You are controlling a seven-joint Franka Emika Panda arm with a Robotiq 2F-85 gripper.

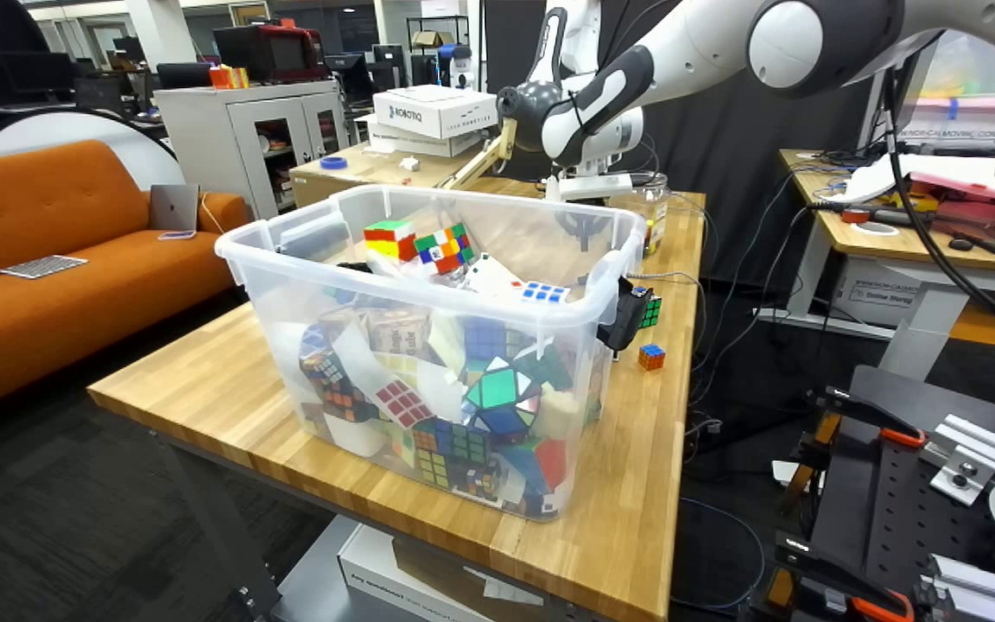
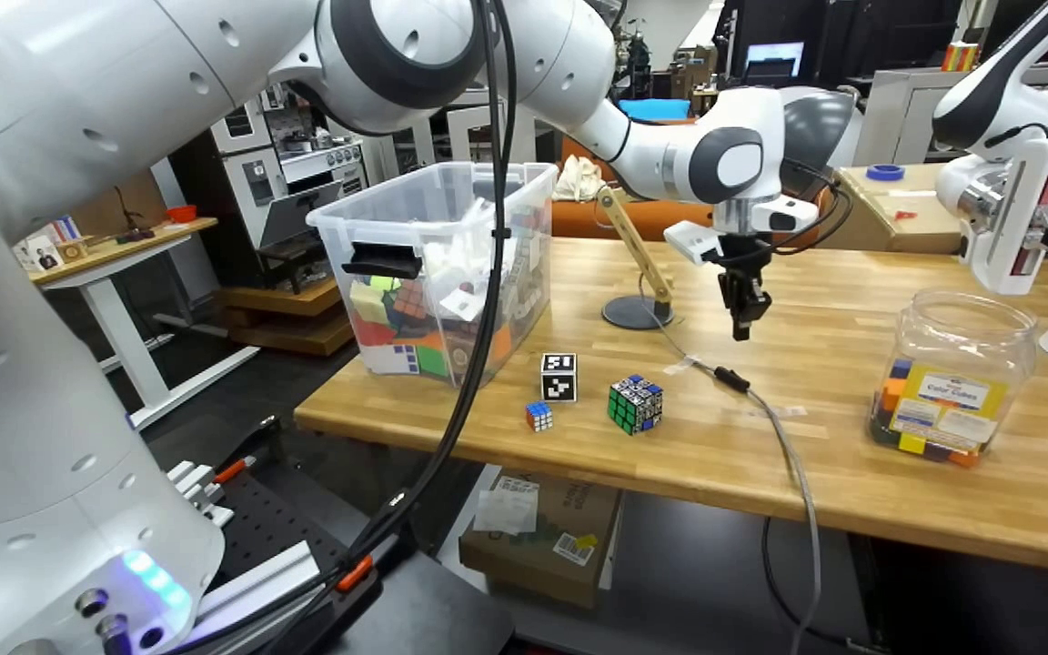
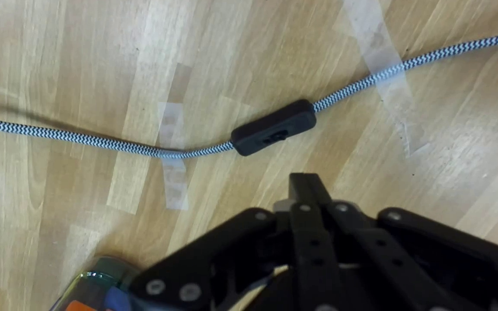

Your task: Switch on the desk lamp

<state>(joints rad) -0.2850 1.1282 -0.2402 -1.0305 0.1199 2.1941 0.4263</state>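
The desk lamp has a dark round base [image 2: 635, 312], a jointed light wooden arm [image 2: 638, 246] and a grey rounded head [image 2: 822, 127], partly behind my wrist. The head also shows in an exterior view [image 1: 534, 112]. Its lit side is hidden. Its braided cord carries a black inline switch [image 2: 731, 379], taped to the table on both sides; the switch [image 3: 274, 127] shows whole in the wrist view. My gripper [image 2: 742, 335] is shut and empty, pointing down above the table near the switch. In the wrist view the fingertips [image 3: 304, 176] are together, below and right of the switch, not touching it.
A clear plastic bin [image 2: 433, 209] full of puzzle cubes stands beside the lamp. A marker cube [image 2: 559, 377], a small cube [image 2: 539, 416] and a larger cube [image 2: 635, 404] lie near the table edge. A clear jar [image 2: 961, 373] and another robot arm [image 2: 1015, 182] stand opposite.
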